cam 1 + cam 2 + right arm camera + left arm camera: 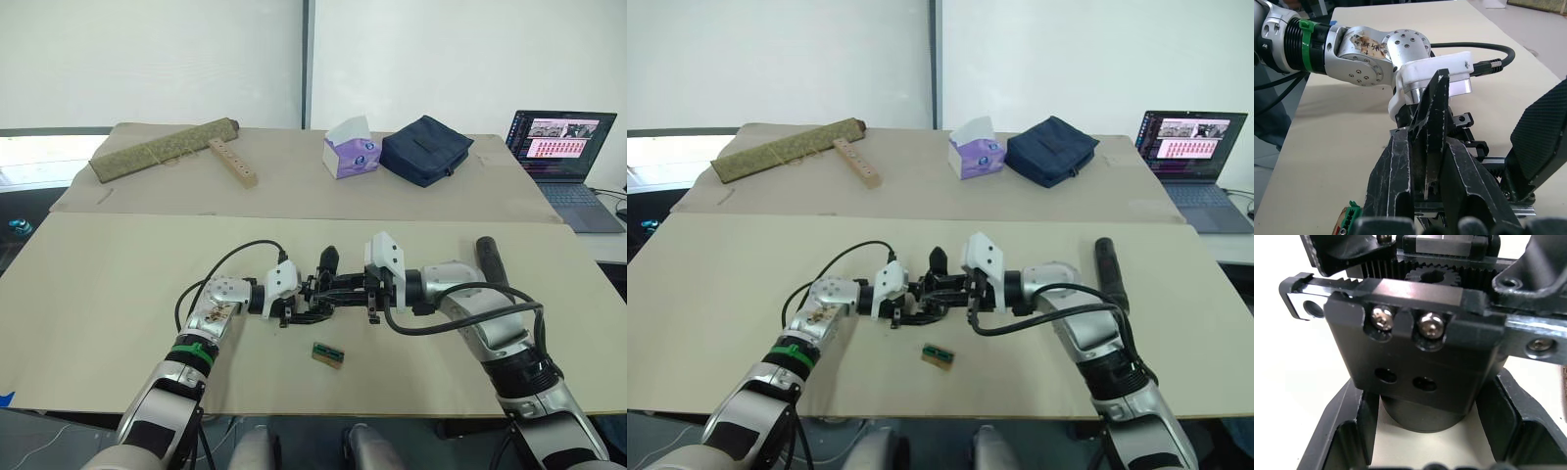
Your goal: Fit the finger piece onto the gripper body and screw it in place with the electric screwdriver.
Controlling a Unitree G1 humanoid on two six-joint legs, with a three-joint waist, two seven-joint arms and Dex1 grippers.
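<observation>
Inward, both pincers, the right one higher, left pincer (pixel 294 311) around gripper body and right pincer (pixel 361 294) around finger piece.

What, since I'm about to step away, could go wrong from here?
The right tool pinches the finger piece at the gripper body. The electric screwdriver lies on the table beside the right arm. Letting go to fetch it may let the loose piece tip off. The small green block nearby could get knocked.

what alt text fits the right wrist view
The right gripper is shut on the finger piece, holding it over the gripper body. The left gripper's white wrist is just behind, on a tan table.
</observation>
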